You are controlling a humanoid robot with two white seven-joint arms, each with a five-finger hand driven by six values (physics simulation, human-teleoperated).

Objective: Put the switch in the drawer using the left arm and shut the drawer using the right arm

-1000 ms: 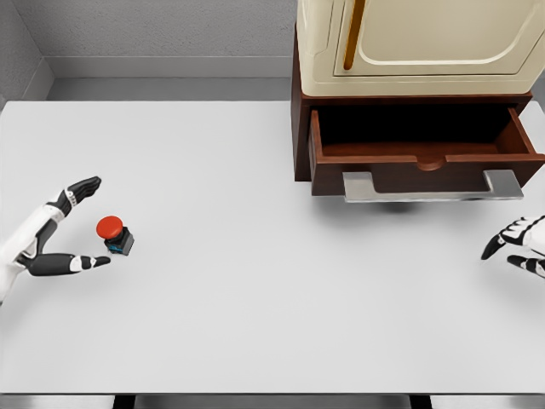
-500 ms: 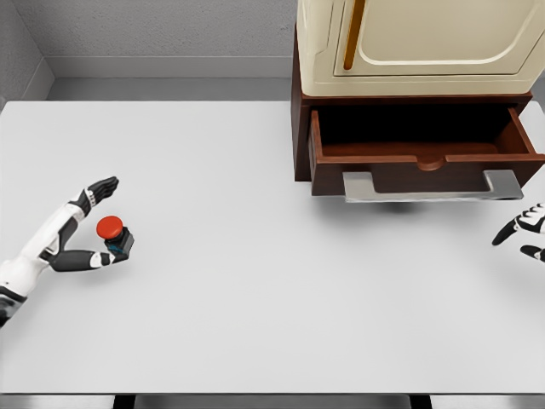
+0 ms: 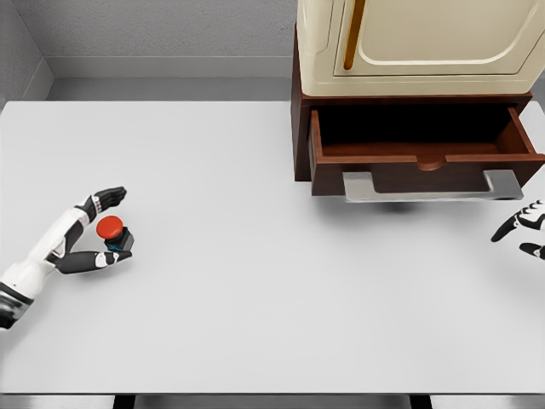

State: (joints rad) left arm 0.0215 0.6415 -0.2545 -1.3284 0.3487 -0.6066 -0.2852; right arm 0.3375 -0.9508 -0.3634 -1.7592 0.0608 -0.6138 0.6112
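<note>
The switch (image 3: 112,233), a red button on a small dark base, stands on the white table (image 3: 255,281) at the left. My left hand (image 3: 104,228) is around it, fingers above and thumb below, spread and close to it without clasping. The brown drawer (image 3: 421,145) stands pulled out under the cream cabinet (image 3: 417,43), its inside dark and its silver handle (image 3: 430,186) facing me. My right hand (image 3: 521,232) shows at the right edge, below and right of the drawer, fingers relaxed.
The cabinet and its brown base fill the back right of the table. A grey wall runs along the table's far edge.
My left hand has slid right and its fingers have narrowed around the switch. The right hand drew back toward the right edge. The switch has barely moved.
</note>
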